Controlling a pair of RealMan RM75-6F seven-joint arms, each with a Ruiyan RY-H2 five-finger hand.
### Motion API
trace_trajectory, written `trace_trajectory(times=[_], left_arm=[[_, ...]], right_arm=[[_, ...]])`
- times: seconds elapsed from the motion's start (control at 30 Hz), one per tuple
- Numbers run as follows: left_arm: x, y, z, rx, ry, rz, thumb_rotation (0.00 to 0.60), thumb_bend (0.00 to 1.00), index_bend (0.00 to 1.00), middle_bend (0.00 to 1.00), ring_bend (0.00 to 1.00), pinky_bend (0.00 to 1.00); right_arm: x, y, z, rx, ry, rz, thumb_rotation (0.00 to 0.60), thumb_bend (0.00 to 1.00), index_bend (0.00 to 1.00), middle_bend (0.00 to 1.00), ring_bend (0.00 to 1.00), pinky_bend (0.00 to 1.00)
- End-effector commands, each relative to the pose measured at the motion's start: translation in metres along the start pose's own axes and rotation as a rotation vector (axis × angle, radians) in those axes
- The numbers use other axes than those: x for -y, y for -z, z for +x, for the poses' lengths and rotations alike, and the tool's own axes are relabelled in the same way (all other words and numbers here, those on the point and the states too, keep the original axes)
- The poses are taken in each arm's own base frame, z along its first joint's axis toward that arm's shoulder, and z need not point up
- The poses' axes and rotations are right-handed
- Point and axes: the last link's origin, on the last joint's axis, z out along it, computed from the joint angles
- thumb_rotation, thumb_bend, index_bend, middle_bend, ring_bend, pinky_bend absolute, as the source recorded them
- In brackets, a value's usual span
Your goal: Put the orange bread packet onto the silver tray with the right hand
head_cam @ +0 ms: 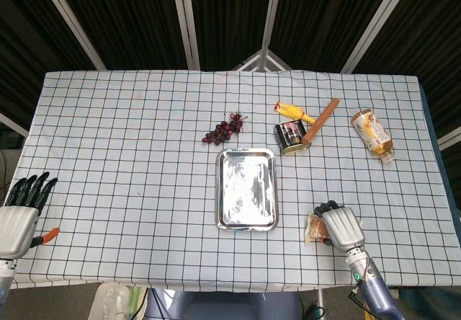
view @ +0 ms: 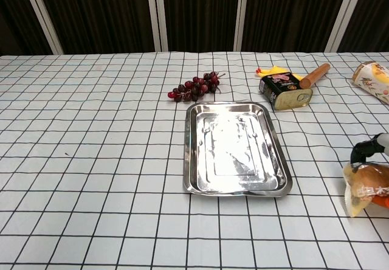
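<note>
The head view takes in the whole checked tabletop [head_cam: 130, 140] from above and both hands. The right hand [head_cam: 341, 228] lies over the orange bread packet [head_cam: 315, 228] near the front right edge, its fingers [head_cam: 324, 208] curled down over the packet's far side, so that only the packet's left end shows beside the palm. The left hand [head_cam: 19, 215] sits at the front left corner, well apart from everything, fingers straight, close together and holding nothing. The chest view shows neither palm; at its right edge the right hand, with only its dark fingers, orange thumb tip and a sliver of its pale back in view, hooks over the top of the packet [view: 366, 191], which looks tilted and bunched, with pale printed characters on its wrapper that cannot be read. Whether the packet has left the cloth cannot be told.

The silver tray [head_cam: 246, 157] lies flat at the middle of the tabletop, to the left of the packet and apart from it. Behind it rest a bunch of dark grapes [head_cam: 225, 127], a tin can [head_cam: 291, 135] with a pink-and-black label too small to read, a yellow toy [head_cam: 288, 109], a wooden rolling pin [head_cam: 321, 122] leaning against the can, and a bottle [head_cam: 372, 134] on its side at the far right
</note>
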Motion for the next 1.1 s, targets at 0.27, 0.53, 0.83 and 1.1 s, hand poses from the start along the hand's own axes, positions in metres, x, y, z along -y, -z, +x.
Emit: trace_trajectory(times=[0.27,0.53,0.83,1.1], left_arm=[[0.0,-0.001,0.0,0.0,0.0,0.002,0.6,0.05,0.0,0.0,0.0,0.04],[0.001,-0.001,0.001,-0.004,0.004,0.009,0.6,0.05,0.0,0.0,0.0,0.04],[0.004,-0.001,0.002,-0.001,0.012,0.008,0.6,0.05,0.0,0.0,0.0,0.04],[0.007,-0.001,0.004,-0.003,0.022,0.008,0.6,0.05,0.0,0.0,0.0,0.04]], right_arm=[[0.02,-0.019,0.028,-0.075,0.053,0.054,0.6,0.36,0.55,0.46,0.36,0.63],[0.07,-0.069,0.06,-0.1,0.058,0.123,0.6,0.36,0.55,0.46,0.36,0.63],[0.135,-0.123,0.064,-0.085,0.044,0.125,0.6,0.36,0.55,0.46,0.36,0.62],[0.157,-0.149,0.05,-0.087,0.088,0.055,0.6,0.36,0.24,0.31,0.26,0.57]])
